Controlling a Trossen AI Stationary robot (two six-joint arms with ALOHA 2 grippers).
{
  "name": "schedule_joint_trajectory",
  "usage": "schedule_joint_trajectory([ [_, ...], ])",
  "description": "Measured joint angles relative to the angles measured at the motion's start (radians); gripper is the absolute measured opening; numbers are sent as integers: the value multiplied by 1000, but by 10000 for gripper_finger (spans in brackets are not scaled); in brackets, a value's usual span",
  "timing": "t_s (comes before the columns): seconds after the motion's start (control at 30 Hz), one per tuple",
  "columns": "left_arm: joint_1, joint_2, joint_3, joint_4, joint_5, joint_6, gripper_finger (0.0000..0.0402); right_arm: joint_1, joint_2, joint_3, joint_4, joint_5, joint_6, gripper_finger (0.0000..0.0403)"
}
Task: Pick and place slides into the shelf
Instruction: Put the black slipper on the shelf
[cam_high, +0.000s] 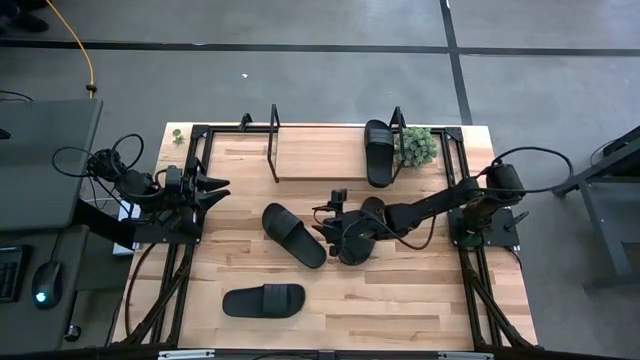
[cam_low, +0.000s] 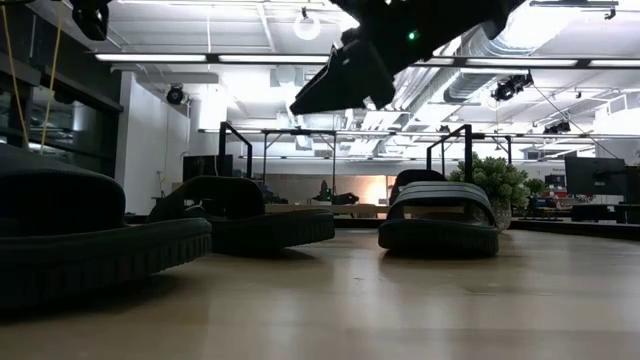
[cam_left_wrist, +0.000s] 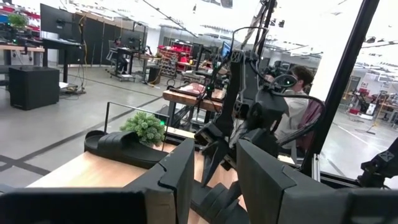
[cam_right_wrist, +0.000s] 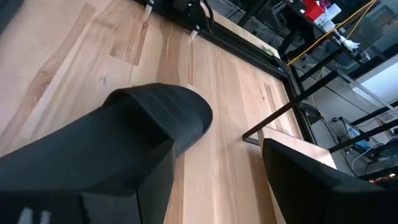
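Note:
My right gripper (cam_high: 335, 222) reaches over the table's middle and is part open and empty; the low view shows it tilted in the air (cam_low: 345, 75). One black slide (cam_high: 293, 235) lies flat on its sole just left of it, and a second (cam_high: 263, 300) lies by the near edge. Another slide (cam_high: 380, 150) rests on its sole at the right end of the shelf (cam_high: 320, 155), on the light board between black tube frames. My left gripper (cam_high: 215, 190) waits open at the table's left edge. My right gripper holds nothing; the slide lies flat on the table below it, with one rounded end (cam_right_wrist: 180, 112) sticking out ahead of the fingers. The slide lies below one finger (cam_right_wrist: 112, 186), and bare table shows between it and the other finger (cam_right_wrist: 311, 180).
A small green plant (cam_high: 418, 145) stands right of the shelf, close to the slide there. The shelf board left of that slide is bare wood. Black rails (cam_high: 190, 240) run along the table's sides. A person (cam_left_wrist: 301, 81) sits in the room beyond the table.

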Motion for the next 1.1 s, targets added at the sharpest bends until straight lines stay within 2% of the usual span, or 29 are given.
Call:
schedule_joint_trajectory([
  [0.33, 0, 0, 0, 1, -3, 0, 106, -29, 98, 0, 112, -16, 2, 232],
  [0.7, 0, 0, 0, 0, -3, 0, 106, -35, 135, 0, 159, -36, -8, 232],
  [0.87, 0, 0, 0, 1, -3, 0, 106, -35, 184, 0, 247, -54, -8, 232],
  [1.1, 0, 0, 0, 1, -3, 0, 106, -35, 253, 65, 216, -61, -41, 232],
])
